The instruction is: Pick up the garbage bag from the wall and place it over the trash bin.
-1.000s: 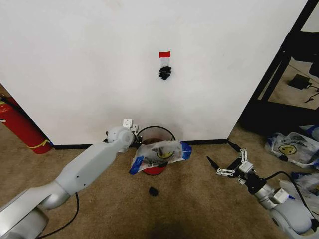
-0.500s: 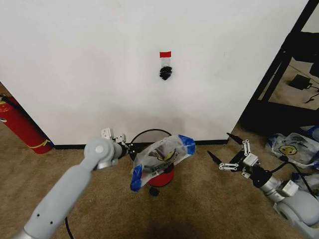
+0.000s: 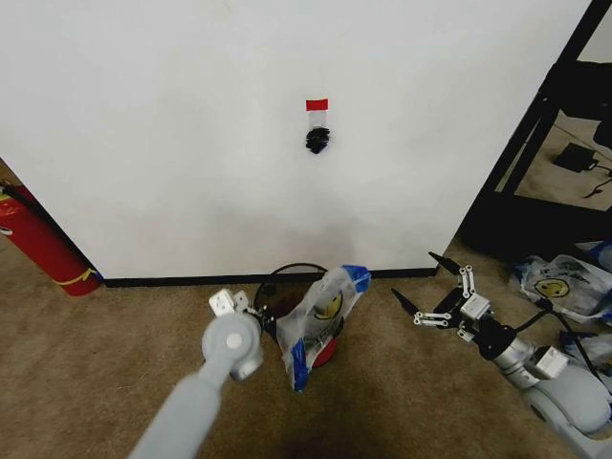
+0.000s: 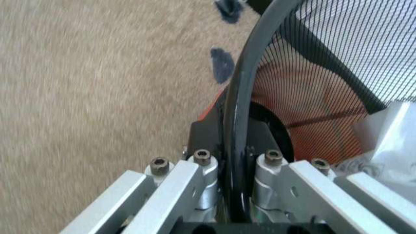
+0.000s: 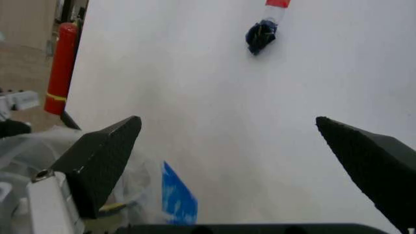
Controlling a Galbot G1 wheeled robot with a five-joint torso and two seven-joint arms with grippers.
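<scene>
Grey rounded arms, silver-linked tools with black tips, hex screws

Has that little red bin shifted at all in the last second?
Yes. The trash bin, gripped at its rim by the left gripper, has come away from the wall's baseboard, toward the robot.

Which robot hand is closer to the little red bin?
The left. The left gripper is clamped right on the bin's black rim, beside the bag. The right gripper hangs open off to the bin's right, apart from it.
</scene>
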